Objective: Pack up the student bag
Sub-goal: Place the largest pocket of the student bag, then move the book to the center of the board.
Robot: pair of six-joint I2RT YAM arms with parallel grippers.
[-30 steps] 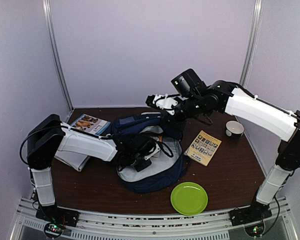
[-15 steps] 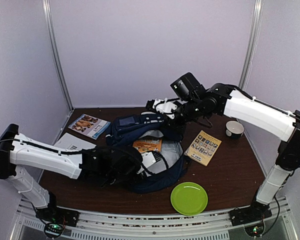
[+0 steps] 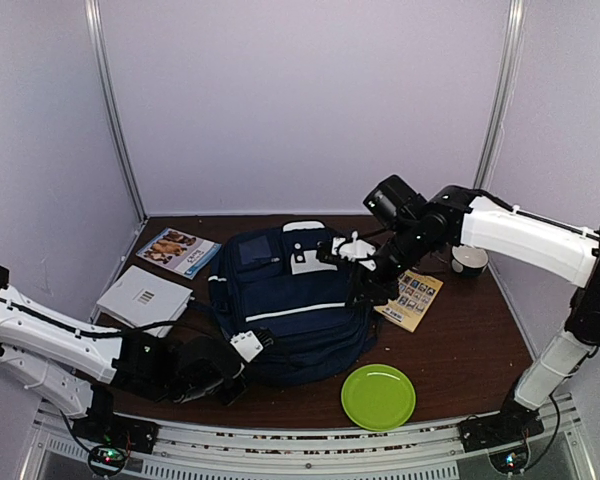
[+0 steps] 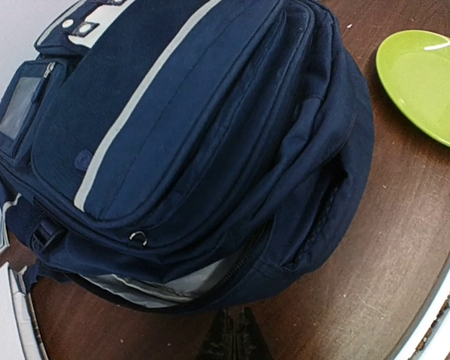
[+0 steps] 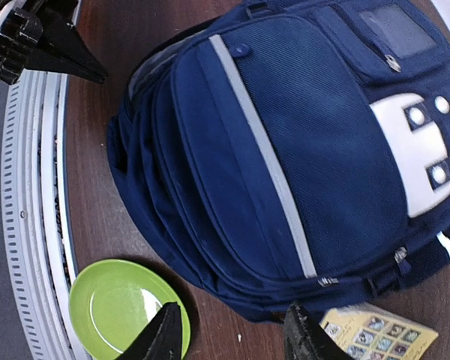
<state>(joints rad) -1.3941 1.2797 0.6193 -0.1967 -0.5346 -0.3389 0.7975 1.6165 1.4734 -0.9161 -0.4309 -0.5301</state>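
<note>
The student bag [image 3: 295, 305] lies flat in the middle of the table, navy with a white stripe and a white dotted patch [image 3: 308, 260] at its far end. Its near zip gapes a little and shows grey lining [image 4: 154, 289]. My left gripper [image 3: 250, 345] hovers low over the table at the bag's near left corner; in the left wrist view it [image 4: 237, 339] is shut with nothing in it, just short of the fabric. My right gripper [image 3: 344, 250] hovers over the bag's far right side. In its wrist view the right gripper [image 5: 236, 341] stands open and empty above the bag [image 5: 285, 150].
A green plate [image 3: 378, 396] lies near the front edge, right of the bag. A yellow booklet [image 3: 410, 295] and a cup [image 3: 469, 258] are to the right. A picture book [image 3: 178, 250] and a white-grey notebook [image 3: 143, 298] lie to the left.
The right gripper has opened and let go of the bag's flap, which has dropped flat over the opening. The left arm has pulled out of the bag toward the near left.
</note>
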